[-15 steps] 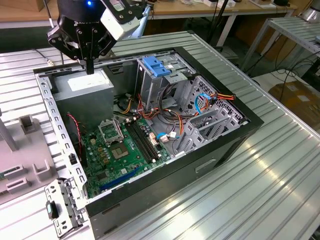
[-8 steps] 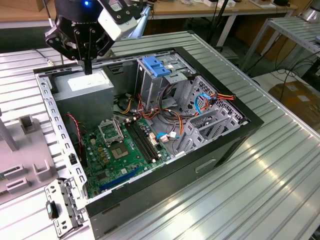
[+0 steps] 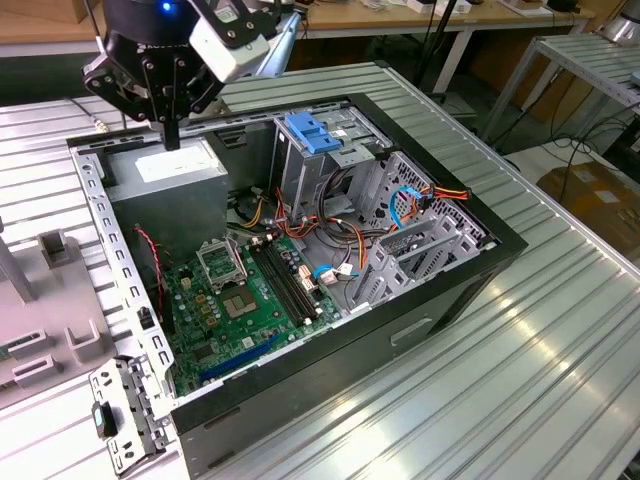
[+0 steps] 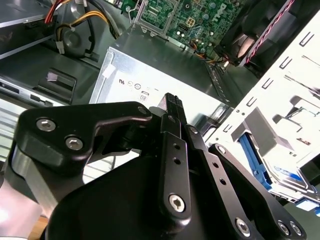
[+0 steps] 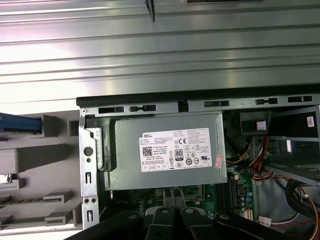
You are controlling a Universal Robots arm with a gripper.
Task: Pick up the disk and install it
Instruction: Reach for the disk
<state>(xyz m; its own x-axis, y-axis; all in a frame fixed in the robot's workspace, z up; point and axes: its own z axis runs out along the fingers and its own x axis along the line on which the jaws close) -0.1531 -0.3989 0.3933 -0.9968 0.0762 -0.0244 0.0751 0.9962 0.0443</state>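
gripper (image 3: 172,138) above power supply (image 3: 165,170) | power supply in case (image 3: 400,335), beside motherboard (image 3: 250,300)

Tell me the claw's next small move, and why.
Probably shift the claw sideways toward the disk. It hangs shut and empty above the power supply, while the disk lies outside the case rim, its blue rail showing, not yet grasped.

One computer case (image 3: 400,330), one power supply (image 3: 165,165), one motherboard (image 3: 250,300), one disk (image 4: 286,176).
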